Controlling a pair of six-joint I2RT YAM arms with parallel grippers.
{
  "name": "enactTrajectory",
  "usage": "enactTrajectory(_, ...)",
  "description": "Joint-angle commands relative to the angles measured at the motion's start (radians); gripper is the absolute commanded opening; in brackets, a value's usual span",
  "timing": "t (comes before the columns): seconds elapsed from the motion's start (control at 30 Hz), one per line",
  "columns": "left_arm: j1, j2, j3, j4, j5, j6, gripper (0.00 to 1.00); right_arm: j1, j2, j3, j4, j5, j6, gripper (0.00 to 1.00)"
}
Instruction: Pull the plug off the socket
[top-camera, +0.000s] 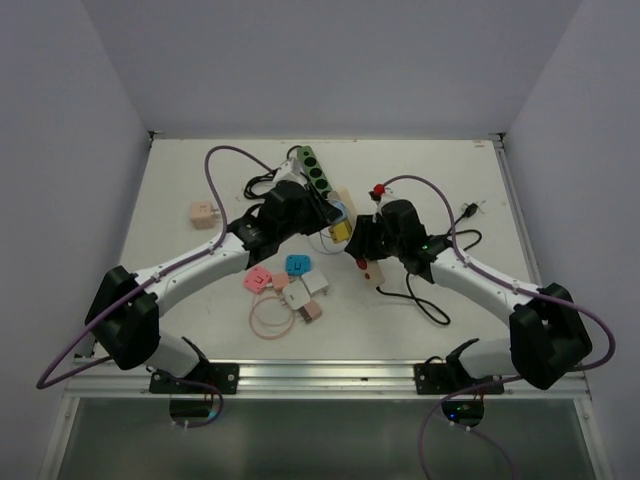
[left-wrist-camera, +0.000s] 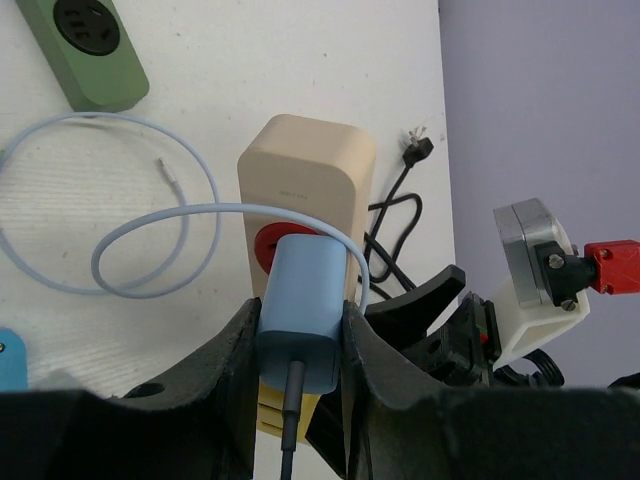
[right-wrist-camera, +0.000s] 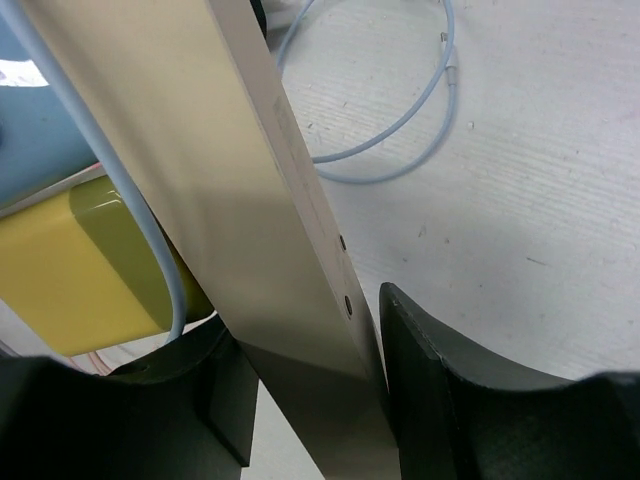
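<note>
A beige socket strip (left-wrist-camera: 305, 180) with red sockets is held up over the table's middle, seen also in the top view (top-camera: 343, 212). A light blue plug (left-wrist-camera: 302, 310) sits in a red socket (left-wrist-camera: 275, 243), with a yellow plug (left-wrist-camera: 285, 415) behind it. My left gripper (left-wrist-camera: 298, 385) is shut on the blue plug, one finger on each side. My right gripper (right-wrist-camera: 310, 400) is shut on the beige strip's side wall (right-wrist-camera: 230, 190); the yellow plug (right-wrist-camera: 80, 265) and the blue plug (right-wrist-camera: 30, 130) show at left. In the top view both grippers meet at the strip (top-camera: 345, 240).
A green power strip (top-camera: 316, 170) lies at the back. A pale blue cable (left-wrist-camera: 100, 210) loops on the table. Pink, blue and white adapters (top-camera: 290, 285) and a pink cube (top-camera: 204, 214) lie at left. Black cables (top-camera: 440, 290) trail at right.
</note>
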Motion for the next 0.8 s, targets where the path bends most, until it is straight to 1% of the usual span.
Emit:
enactTrajectory(0.0, -0.014, -0.148, 0.033, -0.047, 0.002, -0.028, 0.0, -0.129, 0.11, 0.034, -0.116, 0.513, 0.127, 0.0)
enactTrajectory(0.1, -0.014, -0.191, -0.013, -0.023, 0.0, -0.054, 0.0, -0.136, 0.157, 0.103, -0.135, 0.538, 0.126, 0.0)
enactTrajectory(0.2, -0.011, -0.217, -0.01, -0.05, -0.007, -0.047, 0.0, -0.155, 0.191, 0.155, -0.141, 0.558, 0.104, 0.0)
enactTrajectory(0.37, 0.0, -0.264, -0.007, -0.089, 0.008, -0.033, 0.0, -0.212, 0.208, 0.196, -0.11, 0.539, 0.066, 0.0)
enactTrajectory(0.5, 0.043, -0.316, -0.046, -0.076, 0.076, -0.036, 0.0, -0.242, 0.208, 0.209, -0.07, 0.474, 0.019, 0.0)
enactTrajectory(0.63, 0.087, -0.364, -0.082, -0.104, 0.077, -0.031, 0.0, -0.265, 0.194, 0.204, -0.049, 0.457, -0.003, 0.0)
enactTrajectory(0.67, 0.121, -0.37, -0.088, -0.11, 0.08, -0.027, 0.0, -0.27, 0.187, 0.197, -0.044, 0.435, -0.009, 0.0)
enactTrajectory(0.7, 0.14, -0.381, -0.093, -0.113, 0.106, -0.024, 0.0, -0.271, 0.184, 0.192, -0.037, 0.429, -0.014, 0.0)
enactTrajectory(0.77, 0.17, -0.386, -0.094, -0.115, 0.108, -0.015, 0.0, -0.271, 0.159, 0.175, -0.012, 0.394, -0.031, 0.0)
